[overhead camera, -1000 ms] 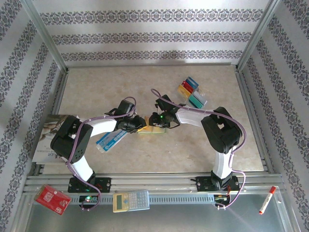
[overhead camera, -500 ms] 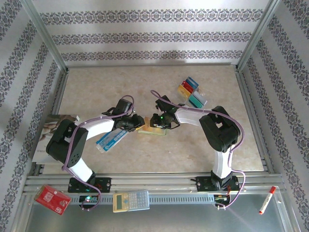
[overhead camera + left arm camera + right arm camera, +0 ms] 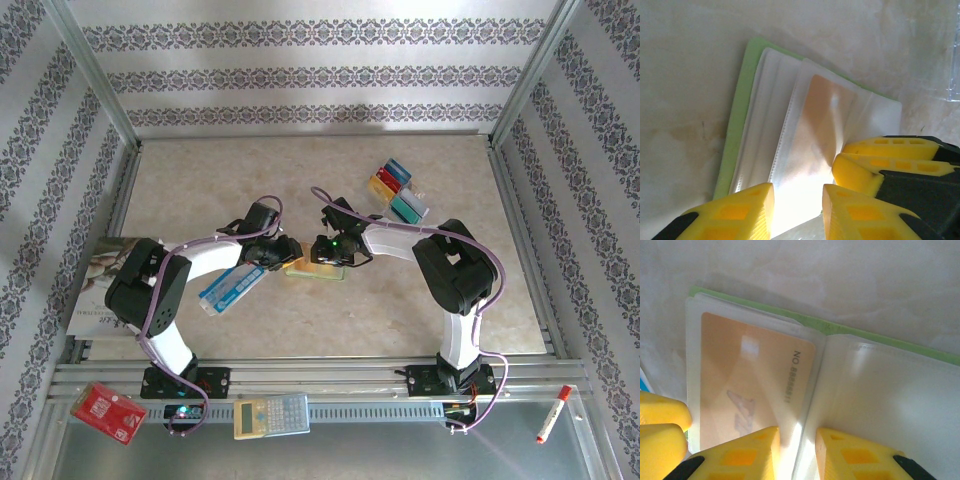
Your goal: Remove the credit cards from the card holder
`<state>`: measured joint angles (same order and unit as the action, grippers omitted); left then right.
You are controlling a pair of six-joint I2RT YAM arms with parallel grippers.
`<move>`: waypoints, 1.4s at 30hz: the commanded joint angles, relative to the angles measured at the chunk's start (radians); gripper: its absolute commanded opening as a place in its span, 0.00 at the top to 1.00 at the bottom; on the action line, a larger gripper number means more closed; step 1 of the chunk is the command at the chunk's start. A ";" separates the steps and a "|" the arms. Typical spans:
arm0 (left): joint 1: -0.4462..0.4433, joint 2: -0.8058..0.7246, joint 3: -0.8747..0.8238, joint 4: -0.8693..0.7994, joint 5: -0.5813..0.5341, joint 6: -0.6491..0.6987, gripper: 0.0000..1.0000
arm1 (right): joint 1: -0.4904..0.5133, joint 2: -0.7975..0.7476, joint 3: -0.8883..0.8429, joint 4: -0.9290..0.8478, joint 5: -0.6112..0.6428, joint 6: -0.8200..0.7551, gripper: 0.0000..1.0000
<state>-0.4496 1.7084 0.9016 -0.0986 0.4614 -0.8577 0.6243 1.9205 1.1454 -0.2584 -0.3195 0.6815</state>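
Midway across the bench (image 3: 300,180) lay the open card holder (image 3: 318,268), an orange card (image 3: 750,375) in its left sleeve. The right tool (image 3: 797,440) stood part open over a clear leaf; the left tool (image 3: 796,200) straddled another, grip impossible to tell.

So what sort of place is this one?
Probably a lab robot cell, not a home: an aluminium frame holds wallpapered panels around a stone-look table, with the left arm and right arm bolted to rails at its near edge.
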 commanded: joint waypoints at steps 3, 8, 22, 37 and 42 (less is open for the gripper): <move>0.003 0.030 0.021 -0.039 -0.010 0.040 0.68 | -0.006 0.039 -0.008 -0.036 0.050 -0.014 0.70; 0.000 0.052 0.033 -0.059 -0.011 0.045 0.68 | -0.006 0.038 -0.007 -0.039 0.051 -0.013 0.70; -0.008 0.089 0.051 -0.048 0.045 0.046 0.67 | -0.008 0.042 -0.007 -0.038 0.051 -0.014 0.70; -0.014 0.102 0.053 0.120 0.234 -0.009 0.77 | -0.017 0.054 -0.018 -0.047 0.065 -0.016 0.76; -0.015 0.078 0.047 0.143 0.251 -0.015 0.77 | -0.021 0.049 -0.030 -0.043 0.070 -0.013 0.78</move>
<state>-0.4503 1.8057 0.9405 -0.0601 0.6338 -0.8532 0.6041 1.9232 1.1454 -0.2611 -0.3050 0.6765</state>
